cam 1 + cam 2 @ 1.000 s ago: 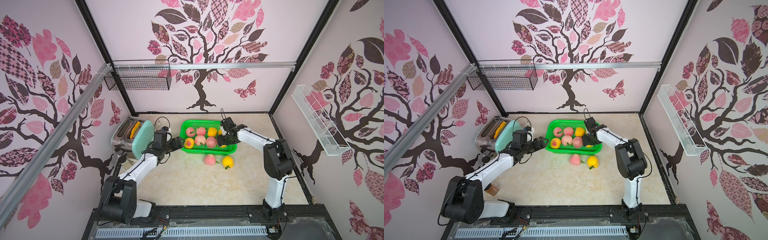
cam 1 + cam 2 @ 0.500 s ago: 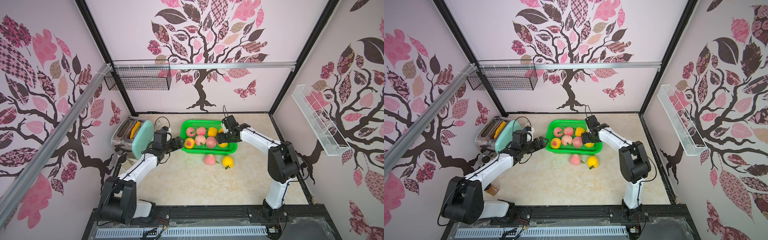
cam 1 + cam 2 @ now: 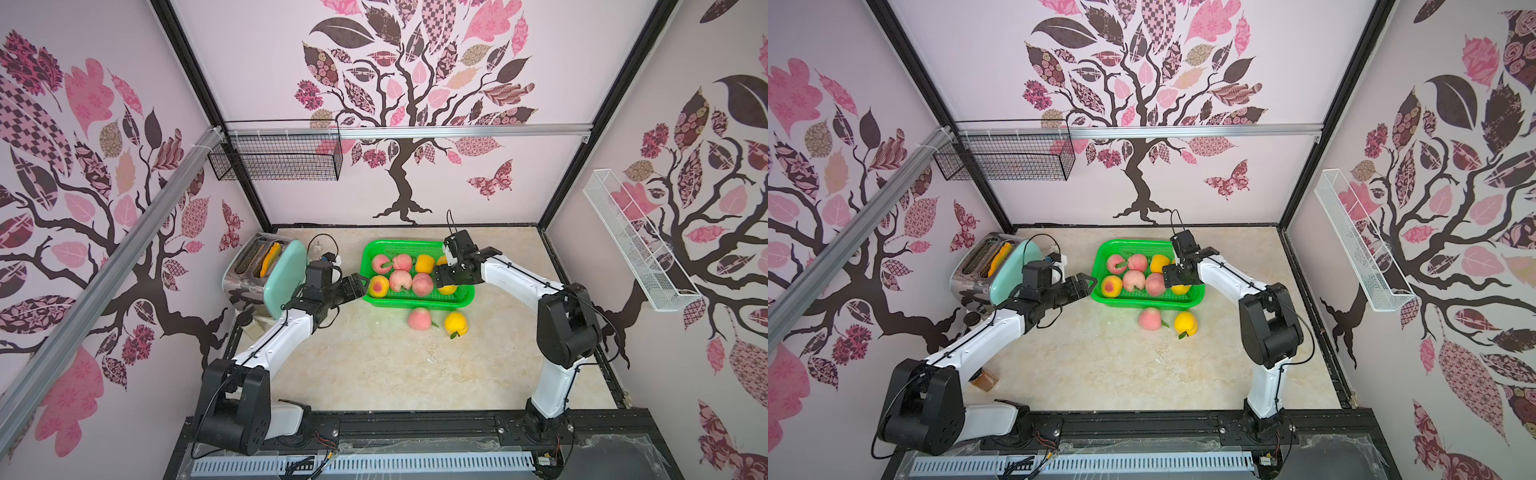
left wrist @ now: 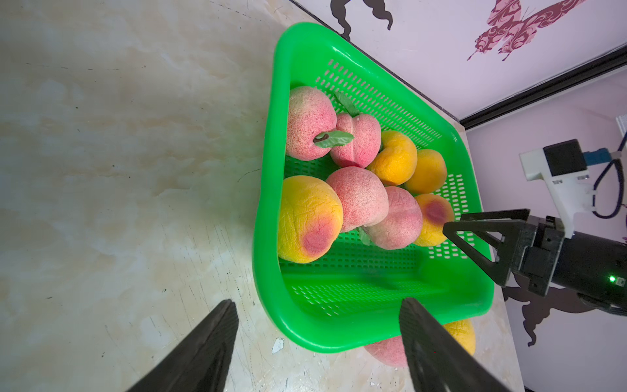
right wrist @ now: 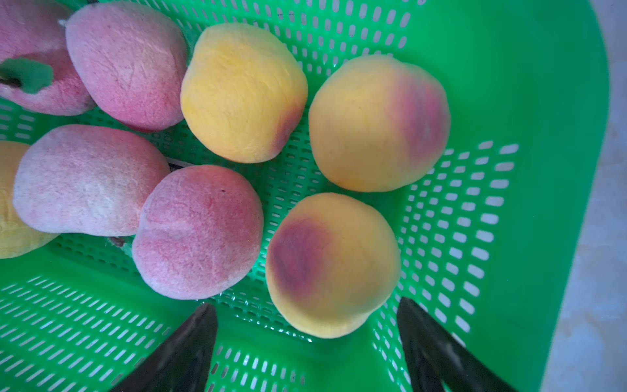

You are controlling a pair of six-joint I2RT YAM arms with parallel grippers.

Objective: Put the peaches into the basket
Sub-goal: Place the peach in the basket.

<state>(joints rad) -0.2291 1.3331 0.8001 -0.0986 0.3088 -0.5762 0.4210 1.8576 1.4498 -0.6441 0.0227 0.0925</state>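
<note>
The green basket (image 3: 415, 302) stands at the back middle of the table and holds several peaches, pink and yellow. A pink peach (image 3: 419, 319) and a yellow peach (image 3: 455, 323) lie on the table just in front of it. My right gripper (image 3: 441, 282) hovers open over the basket's right end. A yellow peach with a red blush (image 5: 332, 264) lies loose on the basket floor (image 5: 441, 210) just off that gripper's (image 5: 305, 303) fingertips. My left gripper (image 3: 358, 284) is open and empty at the basket's left end, the rim (image 4: 264, 203) just beyond its (image 4: 317, 302) tips.
A toaster with a mint side (image 3: 286, 270) stands at the back left, close behind my left arm, with a cable and plug (image 3: 328, 257) beside it. A black wire basket (image 3: 276, 158) hangs on the back wall and a white one (image 3: 636, 241) on the right wall.
My right gripper has opened and let the blushed yellow peach go into the basket's right end. The left arm has not moved.
</note>
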